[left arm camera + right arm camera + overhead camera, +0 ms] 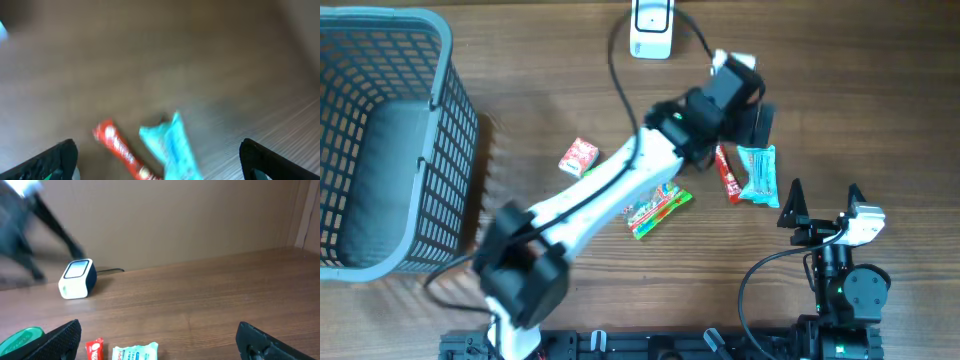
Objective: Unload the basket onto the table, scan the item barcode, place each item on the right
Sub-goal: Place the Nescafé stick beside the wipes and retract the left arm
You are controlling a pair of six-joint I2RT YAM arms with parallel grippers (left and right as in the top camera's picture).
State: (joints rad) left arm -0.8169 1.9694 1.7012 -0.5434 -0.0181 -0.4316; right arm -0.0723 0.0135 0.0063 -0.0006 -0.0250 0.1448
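The step in hand is picking one item to show to the scanner (651,25), which sits at the far edge of the bench (540,80). The left fingers (55,160) are spread wide with nothing between them, hovering over a red candy bar (120,150) and a teal packet (172,150) that lie side by side right of the bench's middle. To do this well, I would come down over one wrapper only, fingers across its narrow width, so the neighbour is not dragged along, then carry it with the barcode side facing the scanner's window. The right fingers (265,342) are also spread and empty, near the front right corner. A small red box (578,156) and a colourful packet (657,210) lie towards the middle, and a grey basket (440,60) fills the far left corner. The bench is dark wood grain, and a plain brown wall (175,220) rises behind it.
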